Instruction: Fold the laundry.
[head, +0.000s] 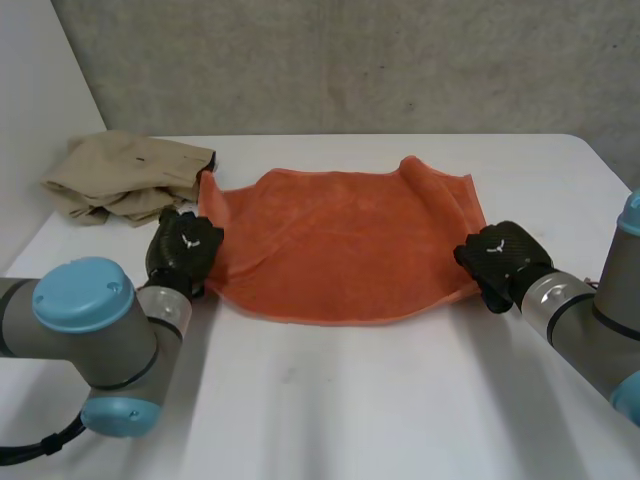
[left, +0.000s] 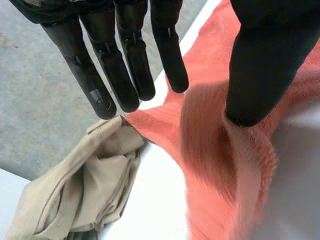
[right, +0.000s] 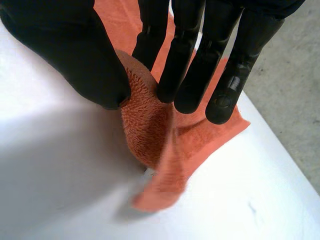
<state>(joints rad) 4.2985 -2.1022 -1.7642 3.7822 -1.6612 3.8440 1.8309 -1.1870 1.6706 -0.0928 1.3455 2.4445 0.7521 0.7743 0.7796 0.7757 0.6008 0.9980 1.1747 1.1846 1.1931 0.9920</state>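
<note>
Orange towel (head: 345, 240) lies mid-frame; right hand (head: 505, 260) pinches its right edge, left hand (head: 185, 248) is straight-fingered above its left edge.

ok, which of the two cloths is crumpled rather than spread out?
The beige fabric garment, bunched in a heap; the orange terry towel beside it lies spread out.
</note>
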